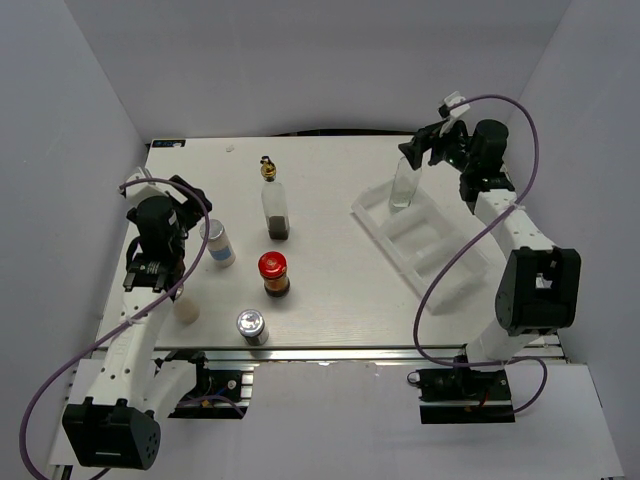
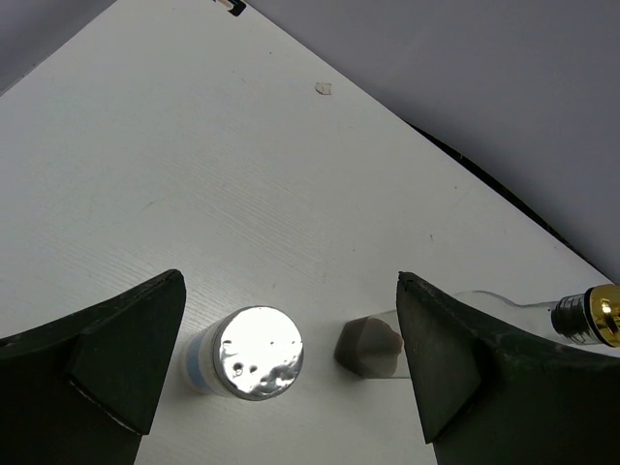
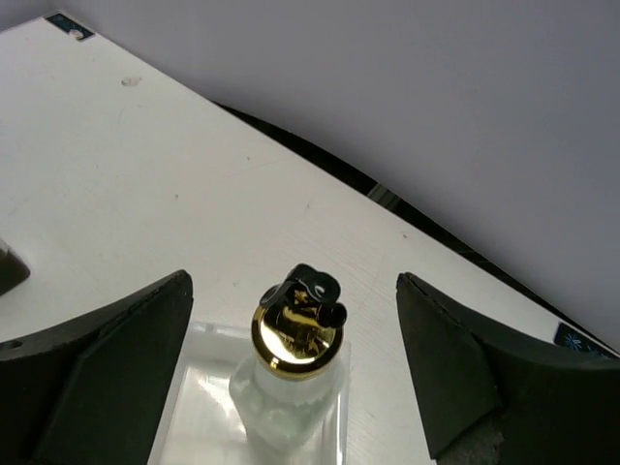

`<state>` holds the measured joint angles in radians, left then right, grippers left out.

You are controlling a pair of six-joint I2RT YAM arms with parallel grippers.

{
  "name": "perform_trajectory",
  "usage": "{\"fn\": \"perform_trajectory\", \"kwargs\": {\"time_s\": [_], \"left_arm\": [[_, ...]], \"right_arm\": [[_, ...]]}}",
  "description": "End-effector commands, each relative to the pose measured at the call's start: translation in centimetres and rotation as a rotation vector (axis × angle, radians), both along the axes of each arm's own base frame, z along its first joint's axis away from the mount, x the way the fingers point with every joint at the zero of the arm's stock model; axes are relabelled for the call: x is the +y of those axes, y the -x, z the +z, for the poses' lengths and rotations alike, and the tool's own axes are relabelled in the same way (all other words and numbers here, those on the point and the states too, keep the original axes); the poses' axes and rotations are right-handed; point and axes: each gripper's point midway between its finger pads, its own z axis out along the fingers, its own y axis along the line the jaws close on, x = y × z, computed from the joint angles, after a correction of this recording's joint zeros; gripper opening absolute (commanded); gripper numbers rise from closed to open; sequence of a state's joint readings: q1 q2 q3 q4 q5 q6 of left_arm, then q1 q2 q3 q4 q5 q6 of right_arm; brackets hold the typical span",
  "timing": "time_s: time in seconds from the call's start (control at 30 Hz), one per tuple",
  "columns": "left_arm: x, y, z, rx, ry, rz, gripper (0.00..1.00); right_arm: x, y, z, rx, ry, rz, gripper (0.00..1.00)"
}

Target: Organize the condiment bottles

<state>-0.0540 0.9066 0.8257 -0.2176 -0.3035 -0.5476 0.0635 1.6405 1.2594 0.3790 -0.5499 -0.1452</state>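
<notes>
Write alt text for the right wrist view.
A clear glass bottle with a gold pourer stands upright in a white plastic tray, seen from above between the open fingers of the right gripper, which do not touch it. A white table and grey wall lie beyond.

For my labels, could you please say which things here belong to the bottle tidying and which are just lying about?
Job: part-filled glass bottle, clear glass bottle, red-lidded jar, far shaker, near shaker, cream bottle.
Other: tray, holding the clear bottle; small scrap.
</notes>
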Motion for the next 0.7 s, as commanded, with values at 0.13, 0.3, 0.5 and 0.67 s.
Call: {"fn": "perform_trajectory", "kwargs": {"time_s": [0.13, 0.3, 0.5, 0.67], "left_arm": [[0.5, 0.7, 0.7, -0.001, 0.024, 0.038, 0.98], [0.6, 1.1, -0.1, 0.032, 0.037, 0.051, 0.98], [0.7, 1.4, -1.0, 0.08, 0.049, 0.07, 0.98], [1.0, 1.8, -1.6, 0.099, 0.064, 0.091, 0.98]], "right_arm": [[0.2, 4.3, 8.0, -0.026, 0.067, 0.061, 0.89], [5.1, 9.1, 10.8, -0.028, 0.109, 0.193, 0.89], [16.0, 13.0, 8.1, 0.018, 0.164, 0.382, 0.89], [22.8, 13.1, 7.0, 0.068, 0.068, 0.469, 0.89]]}}
